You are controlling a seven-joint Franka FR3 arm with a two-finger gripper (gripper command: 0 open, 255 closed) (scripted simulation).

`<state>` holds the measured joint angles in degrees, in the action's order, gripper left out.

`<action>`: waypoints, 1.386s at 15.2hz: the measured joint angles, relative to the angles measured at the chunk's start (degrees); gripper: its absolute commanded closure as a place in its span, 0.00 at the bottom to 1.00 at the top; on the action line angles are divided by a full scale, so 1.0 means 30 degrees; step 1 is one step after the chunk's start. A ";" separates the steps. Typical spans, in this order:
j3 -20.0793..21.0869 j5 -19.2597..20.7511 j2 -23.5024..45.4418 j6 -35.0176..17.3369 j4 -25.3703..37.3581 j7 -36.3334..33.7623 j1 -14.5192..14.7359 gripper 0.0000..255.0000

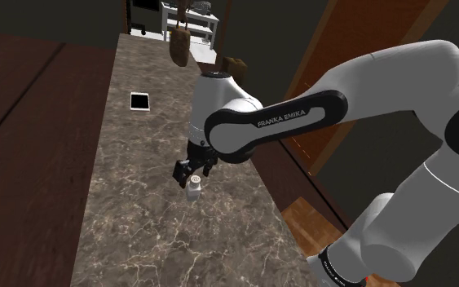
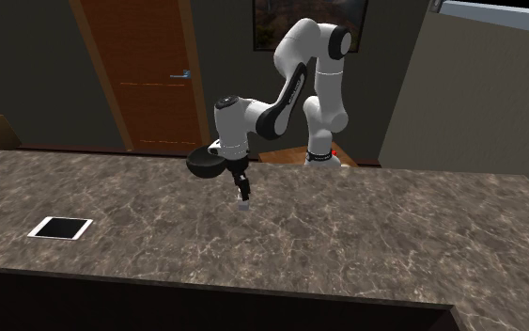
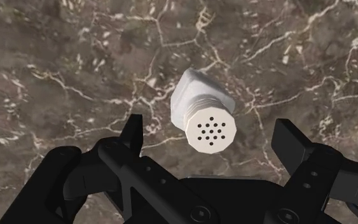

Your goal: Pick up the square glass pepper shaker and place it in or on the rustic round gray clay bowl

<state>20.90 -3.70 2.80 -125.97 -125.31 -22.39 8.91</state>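
shaker not gripped yet: main risk is tipping it on the close

gripper is spread, hanging over the shaker. fingers sit either side of the cap and clear of it, so nothing is held. shaker stands on the counter, near the arm-side edge. bowl is just beside it, closer to that same edge

what could go wrong, my read:
- closing this high catches only the round cap, so it could slip or swivel out on the lift
- coming down off-line, a fingertip lands on the cap and topples the shaker
- one finger touching first shoves it sideways before the pinch
- bowl is close to the wrist, so a low swing could clip its rim and nudge it toward the edge
- letting go too high over the bowl could make the shaker bounce out
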 measured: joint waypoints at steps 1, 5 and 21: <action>0.0004 0.0009 0.0029 -0.0059 -0.0028 -0.0010 0.0005 0.00; 0.0009 0.0015 0.0052 -0.0125 -0.0066 -0.0021 0.0012 0.00; -0.0003 -0.0137 -0.0383 0.0642 0.0294 0.0069 -0.0022 1.00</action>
<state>20.89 -4.11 1.65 -124.04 -124.43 -22.18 8.85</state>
